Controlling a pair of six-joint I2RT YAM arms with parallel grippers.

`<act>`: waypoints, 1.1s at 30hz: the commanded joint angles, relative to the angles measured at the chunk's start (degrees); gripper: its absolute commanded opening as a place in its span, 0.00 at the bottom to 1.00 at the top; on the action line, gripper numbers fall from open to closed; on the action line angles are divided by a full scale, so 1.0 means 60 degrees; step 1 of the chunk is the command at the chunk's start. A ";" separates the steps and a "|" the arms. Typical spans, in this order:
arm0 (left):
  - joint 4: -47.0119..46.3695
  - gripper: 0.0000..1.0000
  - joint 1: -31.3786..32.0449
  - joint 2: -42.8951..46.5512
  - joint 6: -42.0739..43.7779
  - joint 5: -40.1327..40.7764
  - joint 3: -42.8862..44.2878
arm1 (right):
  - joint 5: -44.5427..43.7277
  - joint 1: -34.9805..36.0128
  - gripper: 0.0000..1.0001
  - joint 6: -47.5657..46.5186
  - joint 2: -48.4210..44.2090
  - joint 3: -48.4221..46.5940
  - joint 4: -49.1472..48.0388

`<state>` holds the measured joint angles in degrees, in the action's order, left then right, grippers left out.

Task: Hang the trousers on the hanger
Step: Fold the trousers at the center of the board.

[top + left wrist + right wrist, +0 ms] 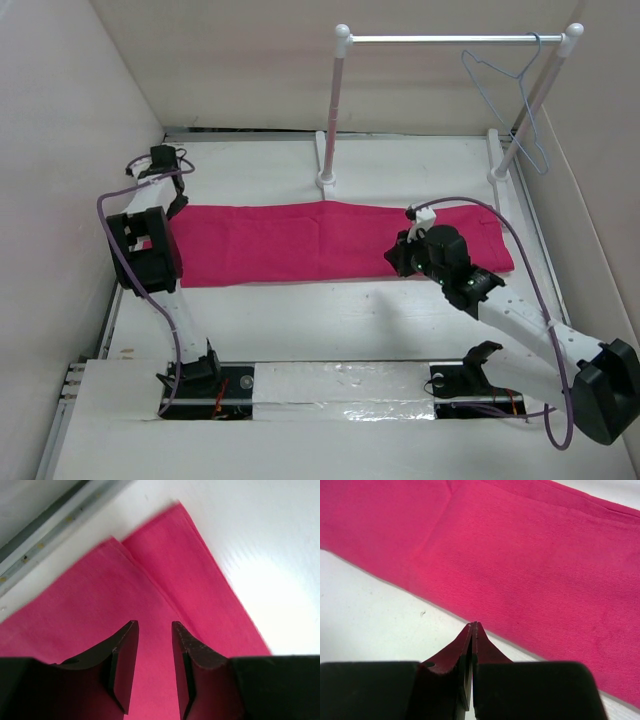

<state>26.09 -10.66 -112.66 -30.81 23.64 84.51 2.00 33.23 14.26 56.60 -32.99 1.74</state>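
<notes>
Right gripper [472,625] pinched together on nothing, at the near edge of the trousers [300,240]. Left gripper [154,625] narrowly parted, empty, over their left end. Trousers flat on the table [330,320], long axis left to right. Hanger [520,100] hooked on the rack's bar [450,39] (overhead view only).

- Trousers [330,243]: matt woven cloth with a fine diagonal grain; a raised seam runs toward 11 o'clock in the left wrist view.
- Hanger [510,85], at 1 o'clock in the overhead view: thin, smooth pale-blue wire.
- Rack bar [450,39]: smooth white tube.
- Table [330,320]: smooth white surface, faintly glossy.
- Strip [340,385], at 6 o'clock: glossy, wrinkled white.
- Left gripper [154,626] and right gripper [473,625]: dark, matt, finely grainy.
</notes>
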 commanded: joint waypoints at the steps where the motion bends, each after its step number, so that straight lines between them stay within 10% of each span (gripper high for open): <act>1: -0.0699 0.31 -0.0669 0.0452 -0.0753 -0.0700 0.0007 | -0.0289 0.0159 0.06 -0.0268 0.0234 -0.0390 -0.0554; 20: -0.1330 0.35 -0.1212 -0.1042 0.0213 -0.0278 0.0695 | -0.0699 0.0819 0.21 0.0304 0.0469 -0.0126 -0.0319; 33: -0.1491 0.02 -0.1212 -0.0121 -0.0154 0.0659 -0.0124 | -0.0832 0.0526 0.22 0.0172 0.0982 0.0094 -0.0773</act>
<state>18.04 -17.37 -119.15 -30.89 23.20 85.86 -2.61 37.08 16.01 62.06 -32.84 0.97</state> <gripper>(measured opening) 0.033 0.215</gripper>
